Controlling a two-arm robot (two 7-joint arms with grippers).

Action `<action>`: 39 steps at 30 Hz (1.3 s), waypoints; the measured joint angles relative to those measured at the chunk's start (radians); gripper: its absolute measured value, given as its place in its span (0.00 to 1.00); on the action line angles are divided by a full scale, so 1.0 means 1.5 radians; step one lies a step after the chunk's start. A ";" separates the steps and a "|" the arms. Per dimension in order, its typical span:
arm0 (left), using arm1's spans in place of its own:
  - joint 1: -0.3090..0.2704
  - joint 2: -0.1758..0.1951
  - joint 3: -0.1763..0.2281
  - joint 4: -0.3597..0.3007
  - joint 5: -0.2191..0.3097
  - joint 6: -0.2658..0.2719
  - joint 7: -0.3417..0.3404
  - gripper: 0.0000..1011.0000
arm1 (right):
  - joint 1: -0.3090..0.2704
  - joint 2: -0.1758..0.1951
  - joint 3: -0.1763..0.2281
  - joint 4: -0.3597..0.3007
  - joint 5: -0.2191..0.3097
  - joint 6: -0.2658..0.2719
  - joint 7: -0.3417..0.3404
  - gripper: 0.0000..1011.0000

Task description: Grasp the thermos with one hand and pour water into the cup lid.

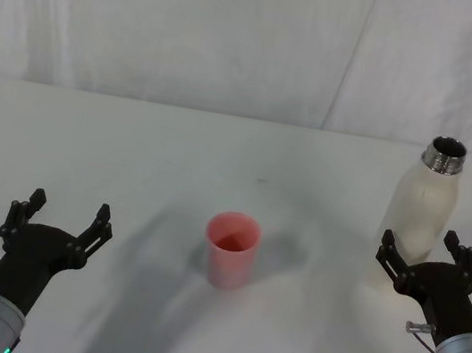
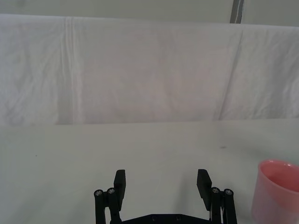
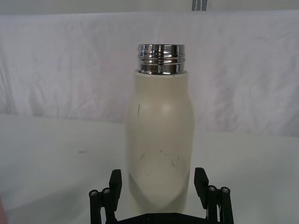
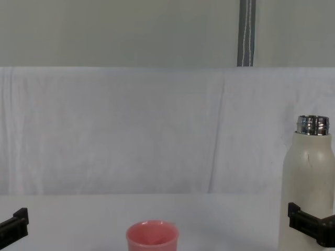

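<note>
The thermos [image 1: 426, 204] stands upright on the tabletop [image 1: 220, 165], far right, its lower body between the released jaws of the right gripper [image 1: 430, 252], not yet clamped. The cup lid [image 1: 230, 248] sits mid-table, well apart, path unobstructed. The left gripper [image 1: 59, 218] rests spread, near-left.

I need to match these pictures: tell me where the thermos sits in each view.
Head view: thermos far right, upright, right hand open around its base.
Chest view: right edge.
Right wrist view: centre, between the fingers.
Left wrist view: absent.
Shared landmark: white backdrop cloth.
</note>
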 joint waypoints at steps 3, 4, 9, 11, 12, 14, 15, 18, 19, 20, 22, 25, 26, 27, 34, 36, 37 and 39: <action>0.000 0.000 0.000 0.000 0.000 0.000 0.000 0.99 | 0.009 -0.002 0.003 0.008 0.000 0.000 0.003 0.99; 0.000 0.000 0.000 0.000 0.000 0.000 0.000 0.99 | 0.011 -0.002 0.004 0.011 0.000 0.000 0.003 0.99; 0.000 0.000 0.000 0.000 0.000 0.000 0.000 0.99 | 0.027 -0.004 0.008 0.024 0.002 0.000 0.006 0.99; 0.000 0.000 0.000 0.000 0.000 0.000 0.000 0.99 | 0.031 -0.005 0.009 0.028 0.002 0.001 0.008 0.99; 0.000 0.000 0.000 0.000 0.000 0.000 0.000 0.99 | 0.035 -0.005 0.009 0.032 0.003 0.000 0.010 0.99; 0.000 0.000 0.000 0.000 0.000 0.000 0.000 0.99 | 0.039 -0.005 0.009 0.037 0.004 0.000 0.011 0.99; 0.000 0.000 0.000 0.000 0.000 0.000 0.000 0.99 | 0.040 -0.006 0.009 0.038 0.004 0.000 0.011 0.99; 0.000 0.000 0.000 0.000 0.000 0.000 0.000 0.99 | 0.047 -0.006 0.009 0.046 0.006 -0.001 0.015 0.99; 0.000 0.000 0.000 0.000 0.000 0.000 0.000 0.99 | 0.049 -0.006 0.009 0.048 0.006 -0.001 0.015 0.99; 0.000 0.000 0.000 0.000 0.000 0.000 0.000 0.99 | 0.050 -0.006 0.009 0.049 0.007 -0.001 0.016 0.99; 0.000 0.000 0.000 0.000 0.000 0.000 0.000 0.99 | 0.053 -0.006 0.008 0.053 0.008 -0.001 0.018 0.99; 0.000 0.000 0.000 0.000 0.000 0.000 0.000 0.99 | 0.056 -0.006 0.007 0.056 0.009 -0.001 0.020 0.99; 0.000 0.000 0.000 0.000 0.000 0.000 0.000 0.99 | 0.058 -0.006 0.007 0.058 0.009 -0.001 0.020 0.99; 0.000 0.000 0.000 0.000 0.000 0.000 0.000 0.99 | 0.059 -0.006 0.006 0.059 0.010 -0.001 0.020 0.99; 0.000 0.000 0.000 0.000 0.000 0.000 0.000 0.99 | 0.068 -0.006 0.004 0.067 0.012 -0.002 0.023 0.99; 0.000 0.000 0.000 0.000 0.000 0.000 0.000 0.99 | 0.070 -0.006 0.004 0.068 0.012 -0.002 0.023 0.99; 0.000 0.000 0.000 0.000 0.000 0.000 0.000 0.99 | 0.071 -0.006 0.003 0.069 0.012 -0.002 0.023 0.99; 0.000 0.000 0.000 0.000 0.000 0.000 0.000 0.99 | 0.074 -0.006 0.003 0.072 0.012 -0.003 0.024 0.99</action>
